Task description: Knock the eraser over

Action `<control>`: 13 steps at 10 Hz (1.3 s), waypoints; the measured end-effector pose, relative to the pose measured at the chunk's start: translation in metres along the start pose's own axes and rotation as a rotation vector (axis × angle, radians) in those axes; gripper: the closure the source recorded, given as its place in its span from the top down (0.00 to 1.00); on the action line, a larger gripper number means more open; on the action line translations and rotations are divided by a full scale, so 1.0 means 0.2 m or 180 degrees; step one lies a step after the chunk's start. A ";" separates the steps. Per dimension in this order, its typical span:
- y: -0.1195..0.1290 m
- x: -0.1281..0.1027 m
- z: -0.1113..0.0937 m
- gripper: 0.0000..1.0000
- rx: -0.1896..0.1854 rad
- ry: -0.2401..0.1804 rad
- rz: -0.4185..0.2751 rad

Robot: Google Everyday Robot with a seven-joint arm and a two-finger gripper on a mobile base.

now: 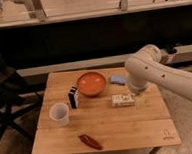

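Gripper (136,90) is hovering by bottle (123,100), its grip I cannot tell; judging approach step; eraser (73,97) is standing, needing a leftward push.

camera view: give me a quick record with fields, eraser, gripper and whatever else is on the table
table: wooden, slatted
eraser: upright, just left of orange bowl
gripper: right of the bowl, high above the table near blue pad and white bottle, apart from eraser
white cup: upright, front left of eraser
white bottle: lying flat, label up
red object: lying near front edge
task state: eraser not yet knocked over
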 end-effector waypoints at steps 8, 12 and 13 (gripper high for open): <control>-0.12 -0.31 0.09 0.80 -0.0021 -0.0074 -0.0401; -0.14 -0.36 0.16 0.80 -0.0024 -0.0121 -0.0534; -0.15 -0.39 0.17 0.80 -0.0027 -0.0145 -0.0557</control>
